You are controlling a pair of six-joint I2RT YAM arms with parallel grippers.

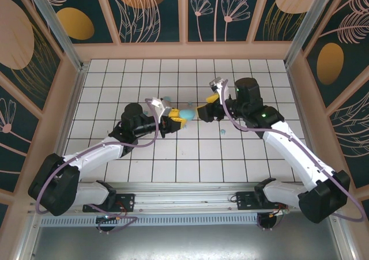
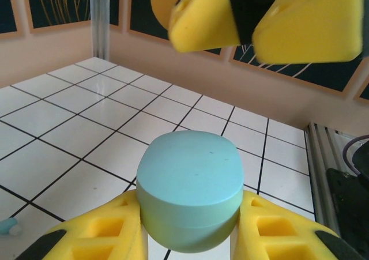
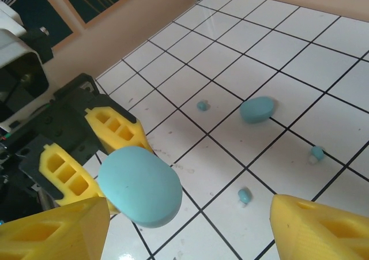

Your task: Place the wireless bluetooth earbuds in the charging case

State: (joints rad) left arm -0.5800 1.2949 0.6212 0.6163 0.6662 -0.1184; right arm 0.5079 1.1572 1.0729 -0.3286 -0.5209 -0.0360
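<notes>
My left gripper [image 1: 174,119] was clamped on the closed light-blue charging case [image 2: 190,185], lifted above the tiled bench [image 3: 242,70]; my right gripper [image 1: 203,112] stood wide apart, empty, facing it; three earbuds [image 3: 244,195] lay loose on the bench near a second case [image 3: 257,109]; none inserted, I judged; no writing legible.

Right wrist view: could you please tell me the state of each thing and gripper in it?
Left gripper: shut on held case.
Held case: lid closed, off the table.
Right gripper: open, empty, facing held case.
Second case: lying loose on table.
Earbuds: three, loose on table, outside both cases.
</notes>
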